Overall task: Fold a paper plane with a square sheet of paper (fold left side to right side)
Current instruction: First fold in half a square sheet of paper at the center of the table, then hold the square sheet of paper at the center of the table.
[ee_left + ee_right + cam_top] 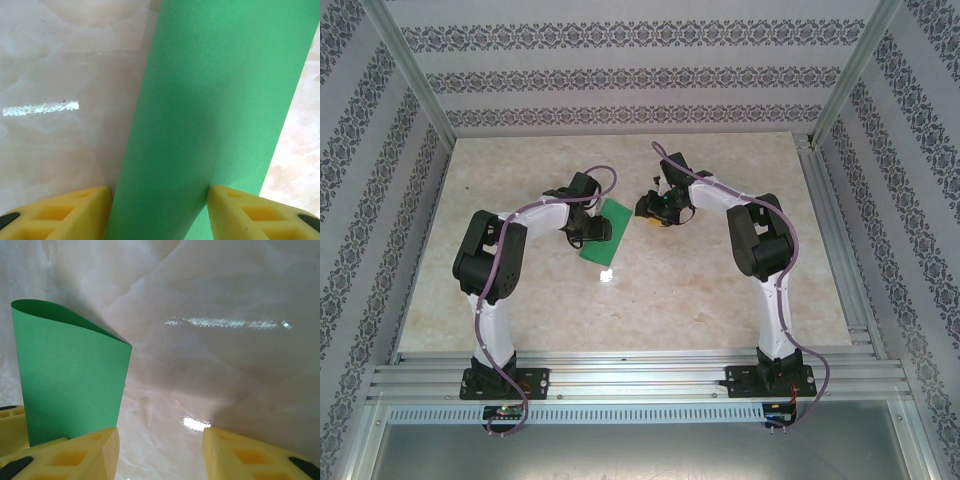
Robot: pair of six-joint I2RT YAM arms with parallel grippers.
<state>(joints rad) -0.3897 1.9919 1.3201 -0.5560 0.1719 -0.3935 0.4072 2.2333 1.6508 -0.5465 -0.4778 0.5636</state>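
The square sheet of paper (611, 226) is bright green and lies mid-table as a narrow strip, its left side brought over toward the right. In the right wrist view the sheet (70, 380) rises as a loose curved flap, not pressed flat. My left gripper (589, 232) is at the strip's left edge. Its yellow fingers (75, 212) stand apart, and the green sheet (215, 100) fills the gap between them (159, 210). My right gripper (656, 207) hovers just right of the paper, open (161, 450), with bare table between its fingers (75, 457). No paper plane shape shows.
The marble-look table (720, 290) is bounded by aluminium rails (840, 250) and patterned walls (620, 80). A bright glare spot (606, 275) sits just in front of the paper. Both arm bases stand at the near edge.
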